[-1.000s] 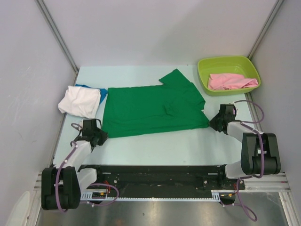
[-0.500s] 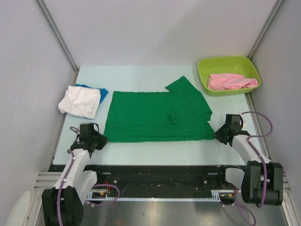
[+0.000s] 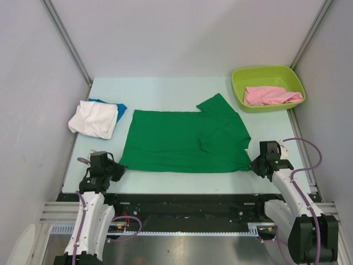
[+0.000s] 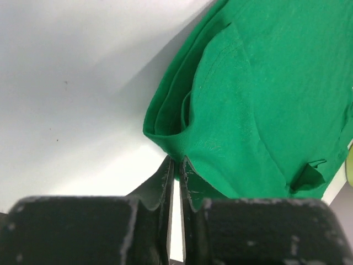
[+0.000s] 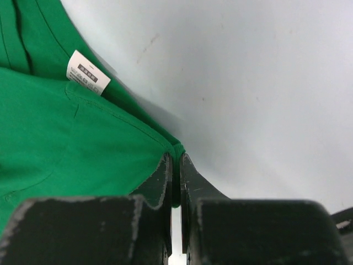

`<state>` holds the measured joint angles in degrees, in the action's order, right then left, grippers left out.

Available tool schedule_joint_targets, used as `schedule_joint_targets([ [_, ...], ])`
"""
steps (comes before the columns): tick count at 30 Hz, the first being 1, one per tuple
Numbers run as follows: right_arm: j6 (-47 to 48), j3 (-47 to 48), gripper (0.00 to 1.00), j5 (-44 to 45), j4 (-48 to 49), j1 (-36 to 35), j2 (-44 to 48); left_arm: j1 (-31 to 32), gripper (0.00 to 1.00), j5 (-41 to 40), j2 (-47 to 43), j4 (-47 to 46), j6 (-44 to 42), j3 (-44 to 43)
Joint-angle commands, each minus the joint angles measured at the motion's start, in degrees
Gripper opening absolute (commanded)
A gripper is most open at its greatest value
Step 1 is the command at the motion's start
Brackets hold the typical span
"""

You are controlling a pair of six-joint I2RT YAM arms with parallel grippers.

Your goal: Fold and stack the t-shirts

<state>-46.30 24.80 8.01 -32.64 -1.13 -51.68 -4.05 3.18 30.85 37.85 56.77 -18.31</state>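
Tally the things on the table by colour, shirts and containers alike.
green shirt: 1
white shirt: 1
blue shirt, mostly hidden under the white one: 1
pink shirt, crumpled in the tub: 1
lime-green tub: 1
Total: 5

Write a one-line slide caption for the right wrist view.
Right gripper shut on a corner of the green t-shirt, white care label showing.
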Motion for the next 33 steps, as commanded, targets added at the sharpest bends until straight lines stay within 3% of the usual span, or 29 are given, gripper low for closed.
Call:
schedule_joint_targets([
  [1, -7.38, -0.45, 0.00, 6.66, -7.16, -4.67, 3.16, 1.76, 0.11, -1.95, -2.55, 6.27, 4.04, -0.67],
  [12, -13.72, -0.89, 0.00, 10.97, -13.76, -11.18, 8.61, 8.53, 0.09, -4.50, -8.35, 10.41, 9.76, 0.02],
  [17, -13.81, -0.98, 0.00, 10.88, -14.03, -11.18, 10.10, 8.71, 0.12, -4.15, -8.71, 8.92, 9.85, 1.08],
  [19, -13.90, -0.98, 0.15, 10.89, -14.03, -11.27, 10.37, 8.71, 0.16, -3.89, -7.83, 8.91, 8.80, 0.38],
  [20, -13.90, -0.98, 0.31, 10.97, -14.11, -11.27, 10.37, 8.71, 0.20, -3.71, -7.48, 9.00, 8.45, 0.11],
  [22, -13.81, -0.98, 0.42, 10.89, -14.11, -11.27, 10.37, 8.71, 0.27, -3.62, -6.34, 9.44, 8.18, -0.68],
  [26, -13.90, -0.36, 0.74, 11.15, -14.38, -11.27, 11.07, 8.71, 0.51, -3.62, -5.10, 11.89, 8.18, -3.22],
  [31, -11.81, 3.41, 0.80, 12.20, -12.98, -11.44, 12.31, 8.71, 0.61, -5.81, -5.80, 13.84, 6.43, -8.58],
  [33, -9.26, 5.69, 0.91, 12.64, -9.48, -11.44, 11.61, 8.71, 0.65, -5.73, -5.37, 10.51, 5.37, -10.51],
])
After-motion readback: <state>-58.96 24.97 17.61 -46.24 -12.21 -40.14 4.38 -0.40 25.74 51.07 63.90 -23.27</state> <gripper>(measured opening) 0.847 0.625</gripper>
